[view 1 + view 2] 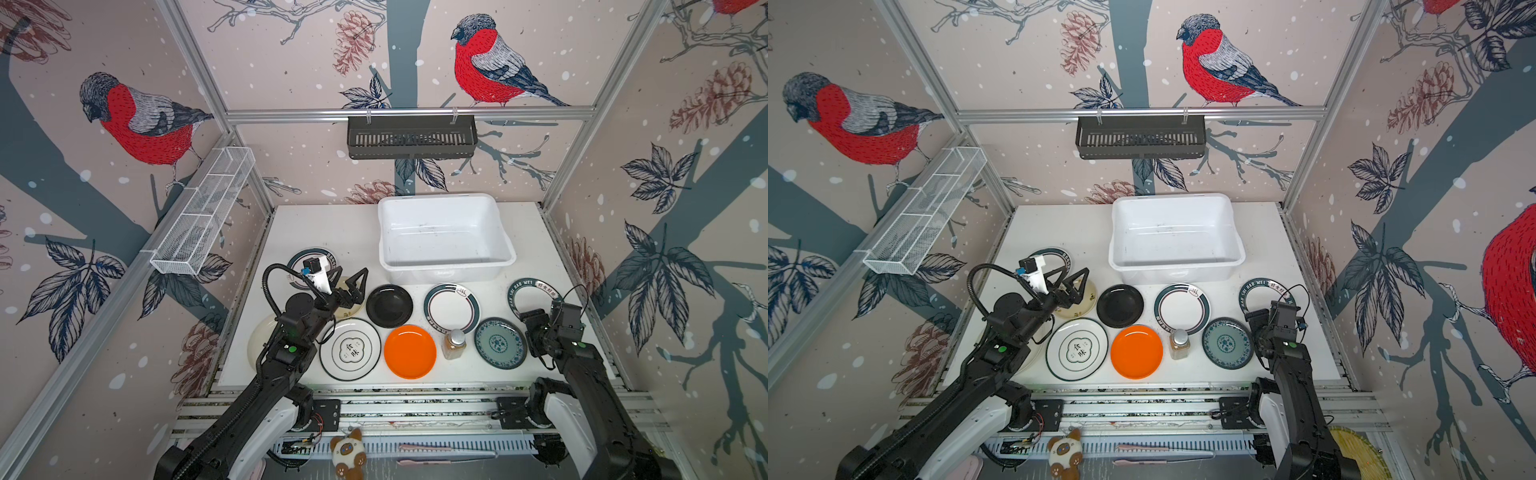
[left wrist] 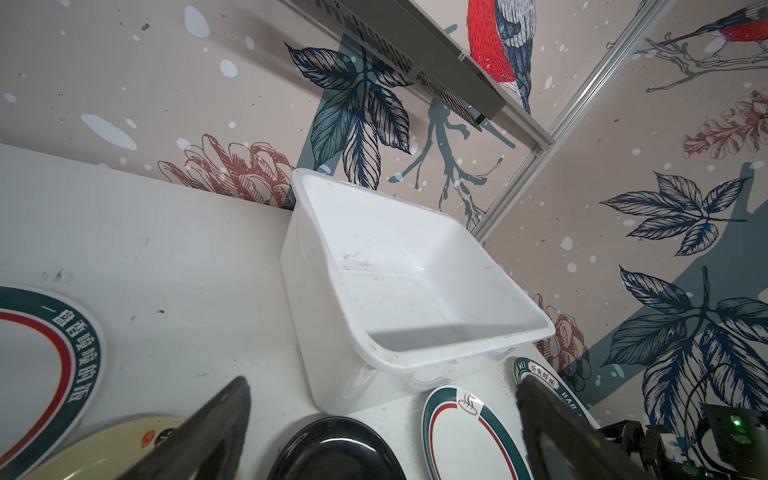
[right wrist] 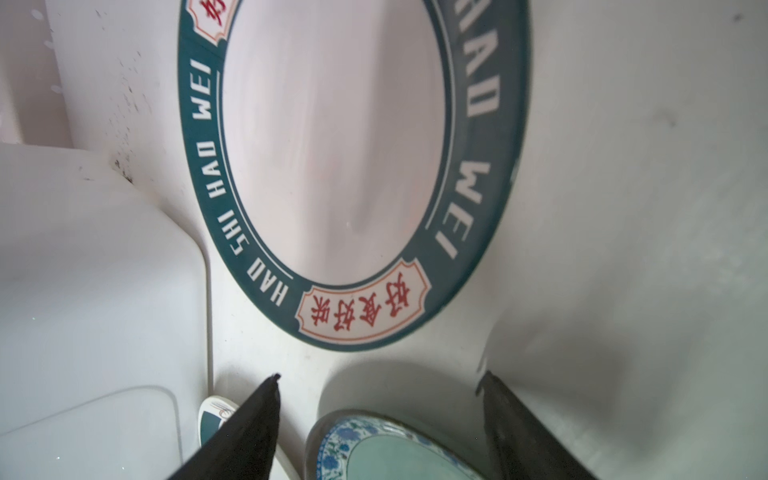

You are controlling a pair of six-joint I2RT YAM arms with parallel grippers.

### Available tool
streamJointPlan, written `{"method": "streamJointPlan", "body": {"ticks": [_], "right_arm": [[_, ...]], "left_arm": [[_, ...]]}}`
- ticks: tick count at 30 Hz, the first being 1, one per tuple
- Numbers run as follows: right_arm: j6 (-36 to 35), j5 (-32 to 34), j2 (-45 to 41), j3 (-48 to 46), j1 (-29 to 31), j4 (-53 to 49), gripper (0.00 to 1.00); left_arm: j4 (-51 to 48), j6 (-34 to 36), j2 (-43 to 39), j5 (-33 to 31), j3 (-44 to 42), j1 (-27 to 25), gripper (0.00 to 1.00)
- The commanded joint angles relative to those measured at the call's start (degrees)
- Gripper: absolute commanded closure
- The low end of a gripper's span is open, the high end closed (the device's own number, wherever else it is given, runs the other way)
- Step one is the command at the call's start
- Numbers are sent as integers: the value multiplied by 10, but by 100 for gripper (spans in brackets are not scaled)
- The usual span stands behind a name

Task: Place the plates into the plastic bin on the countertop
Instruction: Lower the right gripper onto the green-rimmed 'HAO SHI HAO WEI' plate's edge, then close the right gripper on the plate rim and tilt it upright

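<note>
Several plates lie on the countertop (image 1: 324,232) in front of the white plastic bin (image 1: 442,272), which holds nothing. Among them are a black plate (image 1: 389,305), an orange plate (image 1: 410,352) and an emblem plate (image 1: 350,349). My left gripper (image 1: 351,276) hovers open over a cream plate (image 2: 124,440), beside the black plate (image 2: 336,451). My right gripper (image 3: 380,375) is low over the far rim of the blue-green patterned plate (image 3: 399,453). Its jaws stand apart on either side of that rim, touching nothing. The teal-rimmed lettered plate (image 3: 332,137) lies just beyond.
A small amber bottle (image 1: 454,343) stands between the orange plate and the patterned plate. Another teal-rimmed plate (image 1: 451,308) lies next to the bin. A black slotted rack (image 1: 411,137) hangs on the back wall and a white wire basket (image 1: 208,208) on the left wall.
</note>
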Motion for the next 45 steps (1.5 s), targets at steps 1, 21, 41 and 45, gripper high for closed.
{"method": "streamJointPlan", "body": {"ticks": [1, 21, 41, 45], "right_arm": [[24, 29, 5, 1, 0, 6, 28], [-7, 97, 81, 48, -1, -8, 43], [-2, 108, 95, 7, -5, 69, 54], [14, 109, 89, -15, -5, 94, 55]], "left_arm": [[36, -4, 3, 3, 3, -1, 1], [21, 3, 17, -5, 9, -1, 1], [18, -2, 24, -10, 9, -1, 1], [17, -2, 28, -1, 15, -1, 1]]}}
